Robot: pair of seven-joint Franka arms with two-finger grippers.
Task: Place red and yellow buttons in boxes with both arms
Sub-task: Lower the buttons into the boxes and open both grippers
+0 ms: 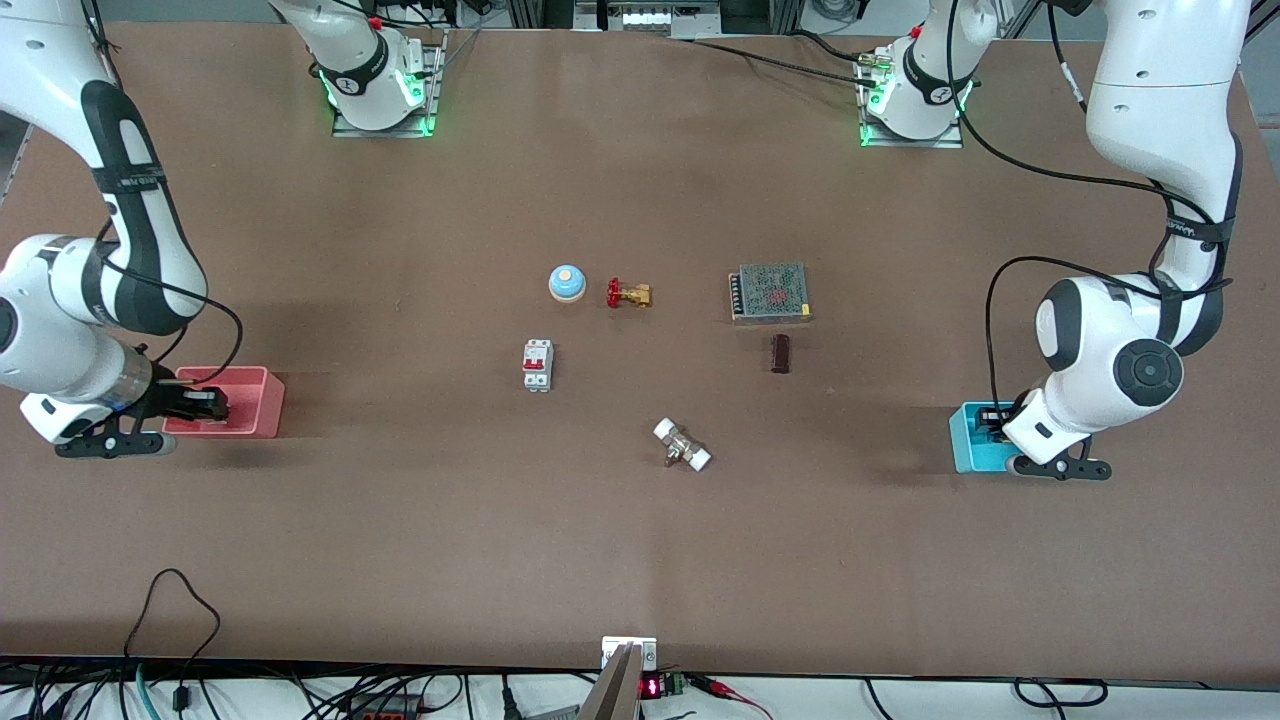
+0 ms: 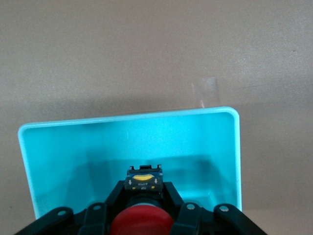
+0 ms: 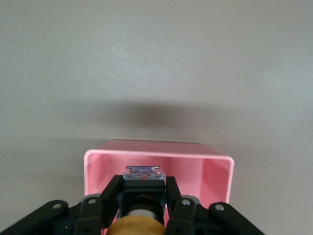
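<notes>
My left gripper [image 1: 993, 425] is down in the cyan box [image 1: 965, 447] at the left arm's end of the table. In the left wrist view its fingers [image 2: 113, 196] are shut on the red button [image 2: 142, 224], with the black base pointing into the cyan box [image 2: 132, 117]. My right gripper [image 1: 205, 405] is above the pink-red box [image 1: 255, 395] at the right arm's end. In the right wrist view its fingers [image 3: 110, 193] are shut on the yellow button [image 3: 136, 227] over the pink box [image 3: 156, 151]. Both buttons are hidden in the front view.
Mid-table stand a blue bell [image 1: 566, 283], a brass valve with red handle [image 1: 628, 294], a grey mesh-topped unit [image 1: 769, 291], a dark brown block [image 1: 781, 353], a white circuit breaker [image 1: 537, 364] and a white-ended fitting [image 1: 682, 444].
</notes>
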